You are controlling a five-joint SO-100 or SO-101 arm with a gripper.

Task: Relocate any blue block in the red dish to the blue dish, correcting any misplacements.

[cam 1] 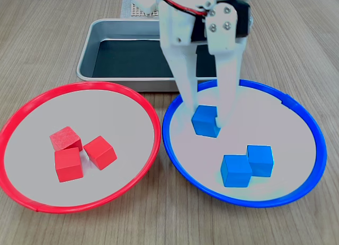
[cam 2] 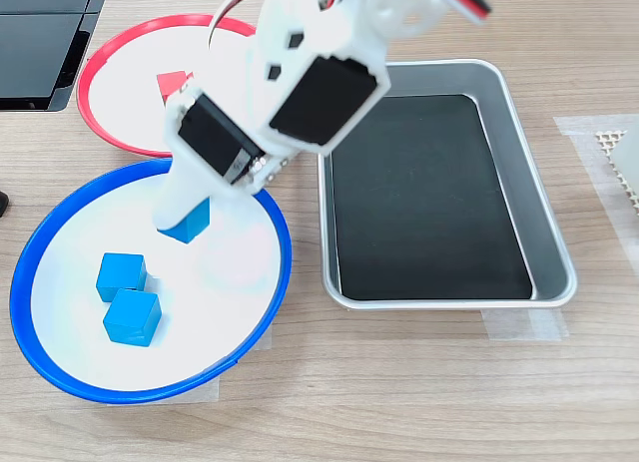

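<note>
Nearest in the first exterior view, two blue cubes (cam 1: pixel 246 165) are seen resting together inside the blue dish (cam 1: pixel 317 134). Behind them, the blue block (cam 1: pixel 205 121) is gripped between the end effector's (cam 1: pixel 207 122) narrow fingers, low within that dish. Placement is judged to be in hand; release and a straight lift are called for. Open floor surrounds the block. Only red cubes (cam 1: pixel 79 151) remain in the red dish (cam 1: pixel 10 123). Beyond, the metal tray (cam 1: pixel 88 54) stands clear.

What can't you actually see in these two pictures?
- Red dish: in the second exterior view the arm hides most of it; only one red cube shows.
- Blue block in the claw: whether it rests on the blue dish is unclear.
- Arm's base: cut off by both exterior views' top edges.
</note>
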